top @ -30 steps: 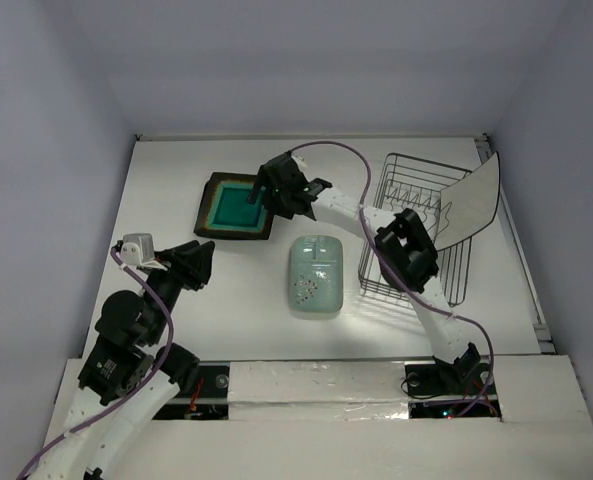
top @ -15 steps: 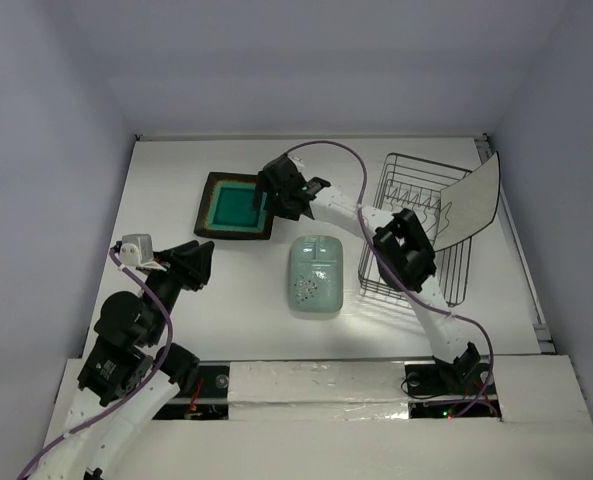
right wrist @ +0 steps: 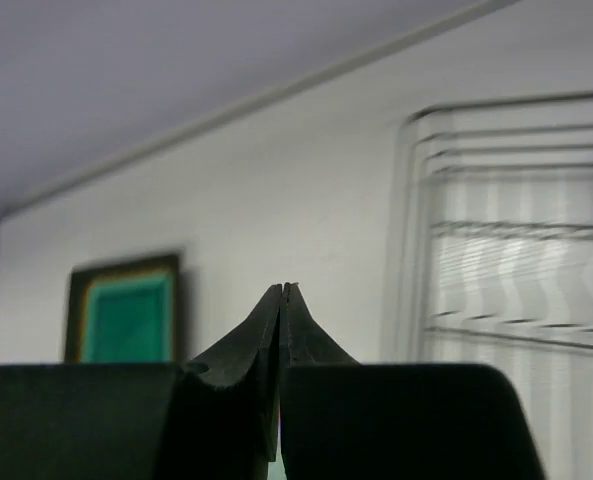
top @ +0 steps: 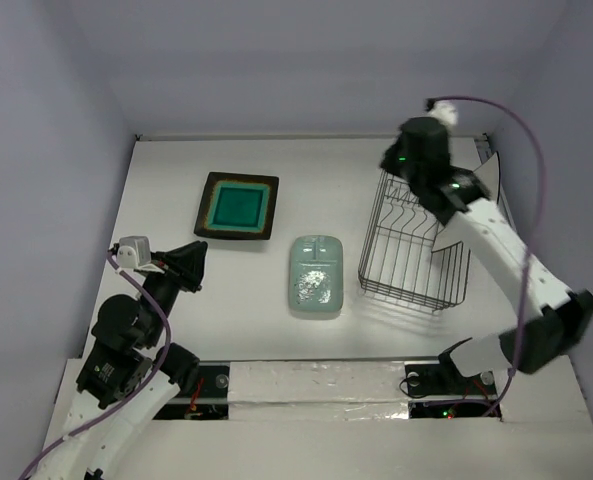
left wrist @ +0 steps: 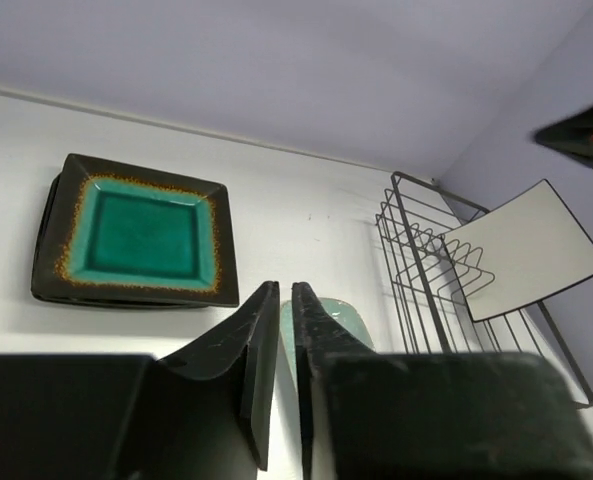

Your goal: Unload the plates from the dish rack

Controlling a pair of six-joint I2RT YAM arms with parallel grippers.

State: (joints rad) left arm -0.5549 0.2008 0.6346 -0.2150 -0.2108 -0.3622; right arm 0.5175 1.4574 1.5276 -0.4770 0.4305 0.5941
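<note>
Right tool point(right wrist: 281, 292) closed, arm extended over dish rack point(top: 413, 262)

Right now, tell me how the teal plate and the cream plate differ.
The teal plate lies flat on the table; the cream plate stands tilted at the rack's right side. The teal plate has a dark, brown-flecked rim; the cream plate is plain. Both are square.

The table point(top: 246, 285) bears a teal plate point(top: 237, 206), mint plate point(top: 316, 274), dish rack point(top: 413, 245).
</note>
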